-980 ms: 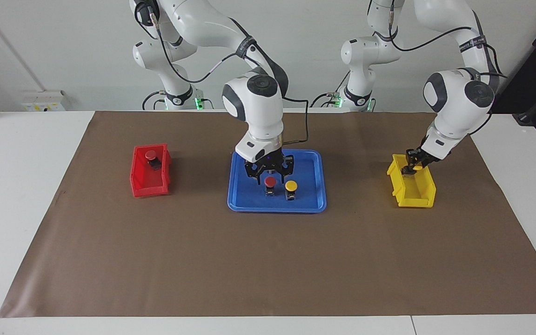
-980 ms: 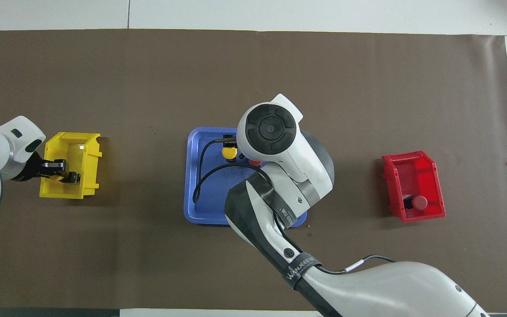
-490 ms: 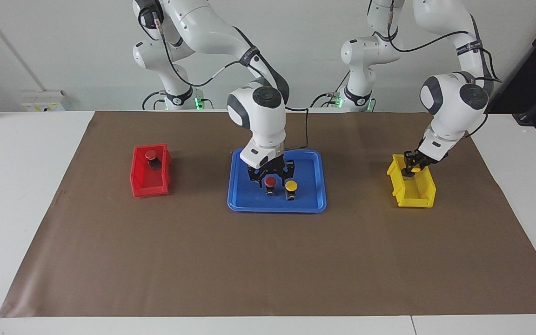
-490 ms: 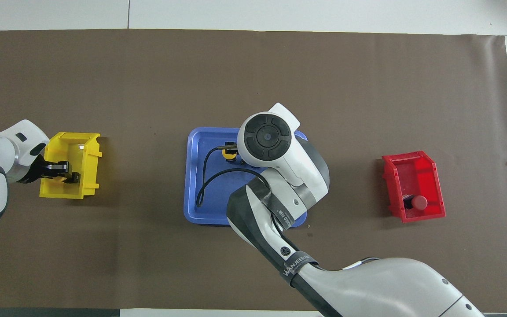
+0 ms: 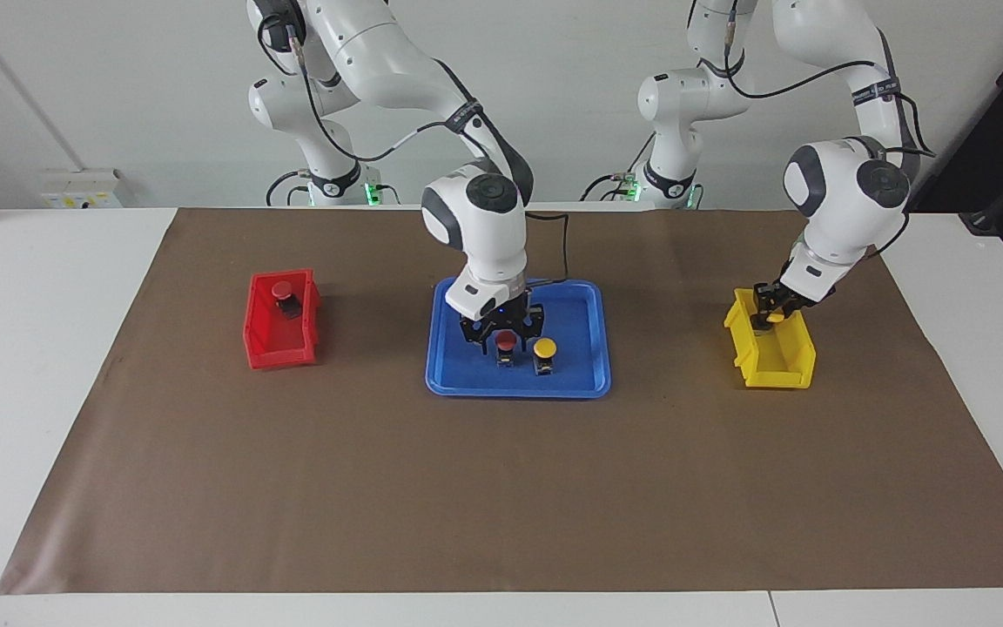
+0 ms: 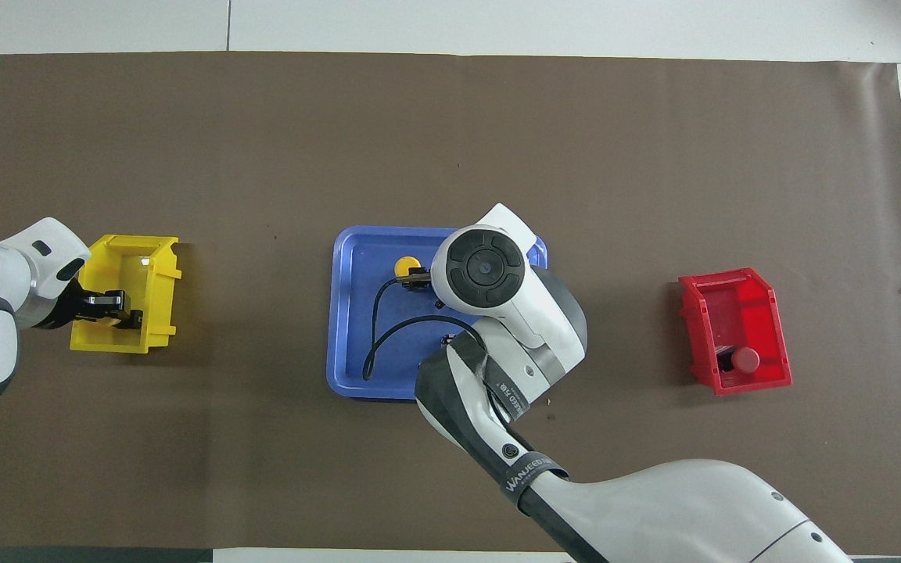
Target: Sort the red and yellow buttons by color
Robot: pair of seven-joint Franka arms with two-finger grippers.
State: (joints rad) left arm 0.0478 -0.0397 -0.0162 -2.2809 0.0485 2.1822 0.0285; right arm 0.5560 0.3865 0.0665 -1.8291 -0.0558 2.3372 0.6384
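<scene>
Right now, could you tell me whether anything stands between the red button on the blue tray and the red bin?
Nothing visible does. Between the red button on the blue tray and the red bin there is only bare mat; the yellow button stands beside it, toward the left arm's end.

Facing view, layout as we log it. The mat [image 5: 501,488] covers most of the table [image 5: 31,348]. The tray [image 5: 584,383] sits at frame centre. In it stand button A [image 5: 507,341] and, touching or just beside it at frame right, button B [image 5: 544,348]. The right gripper [image 5: 501,335] hangs over button A. Bin one [image 5: 271,348] lies at middle left, with button C [image 5: 282,289] in its upper end. Bin two [image 5: 780,370] lies at middle right. The left gripper [image 5: 767,315] is at bin two's upper end, clamped on button D [image 5: 776,317].
</scene>
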